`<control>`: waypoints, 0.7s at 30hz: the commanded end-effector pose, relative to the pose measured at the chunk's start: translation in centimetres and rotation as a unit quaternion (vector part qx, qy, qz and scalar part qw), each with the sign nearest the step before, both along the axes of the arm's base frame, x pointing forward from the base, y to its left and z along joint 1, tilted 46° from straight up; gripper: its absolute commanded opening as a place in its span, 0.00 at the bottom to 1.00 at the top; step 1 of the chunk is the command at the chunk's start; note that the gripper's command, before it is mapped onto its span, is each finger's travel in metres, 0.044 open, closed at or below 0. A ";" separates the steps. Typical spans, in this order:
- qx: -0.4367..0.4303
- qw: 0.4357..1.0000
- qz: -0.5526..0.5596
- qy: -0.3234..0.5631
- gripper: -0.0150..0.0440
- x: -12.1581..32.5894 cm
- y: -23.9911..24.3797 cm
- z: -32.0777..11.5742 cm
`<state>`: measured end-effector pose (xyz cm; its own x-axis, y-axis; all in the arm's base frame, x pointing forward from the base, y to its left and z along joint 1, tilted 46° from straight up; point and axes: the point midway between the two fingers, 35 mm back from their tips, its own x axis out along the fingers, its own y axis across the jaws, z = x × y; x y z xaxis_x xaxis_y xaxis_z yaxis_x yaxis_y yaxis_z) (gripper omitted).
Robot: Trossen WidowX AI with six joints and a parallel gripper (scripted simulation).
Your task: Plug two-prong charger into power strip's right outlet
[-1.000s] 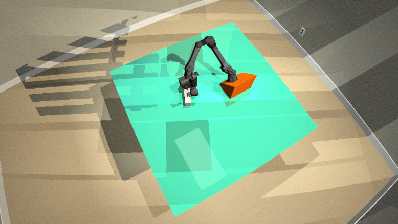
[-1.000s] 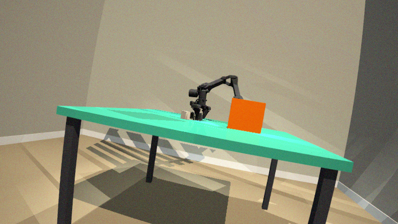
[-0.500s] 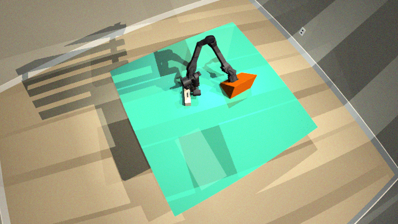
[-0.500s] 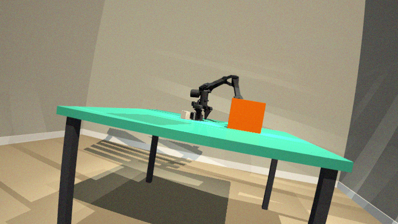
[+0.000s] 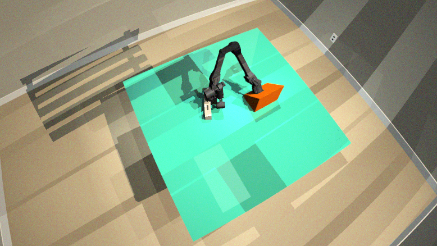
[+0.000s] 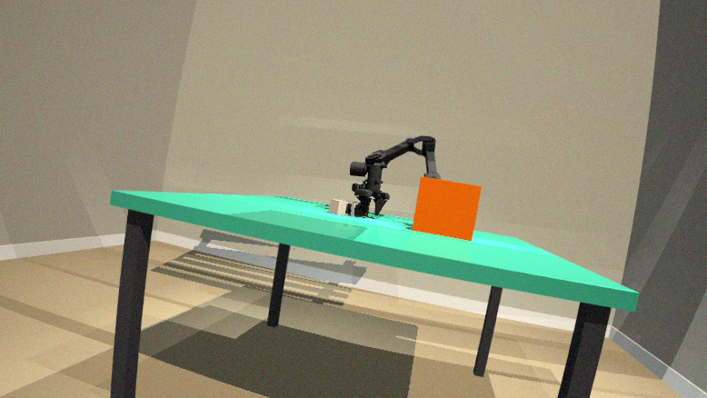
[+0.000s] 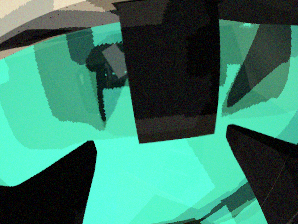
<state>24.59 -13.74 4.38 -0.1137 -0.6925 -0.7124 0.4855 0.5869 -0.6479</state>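
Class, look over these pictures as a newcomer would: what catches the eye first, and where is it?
The bright green table strikes first, filling the middle of the top view. Next comes the vivid orange block, standing at the foot of the black arm. The arm arches across to a small cream piece on the table.
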 end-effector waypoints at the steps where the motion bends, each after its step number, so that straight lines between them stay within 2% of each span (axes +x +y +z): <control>1: -0.002 1.000 -0.001 -0.006 1.00 -0.4 0.2 0.0; 17: -0.002 1.000 0.000 -0.006 1.00 -2.1 0.9 -0.7; 21: -0.043 0.996 0.064 -0.047 1.00 -0.7 1.9 0.9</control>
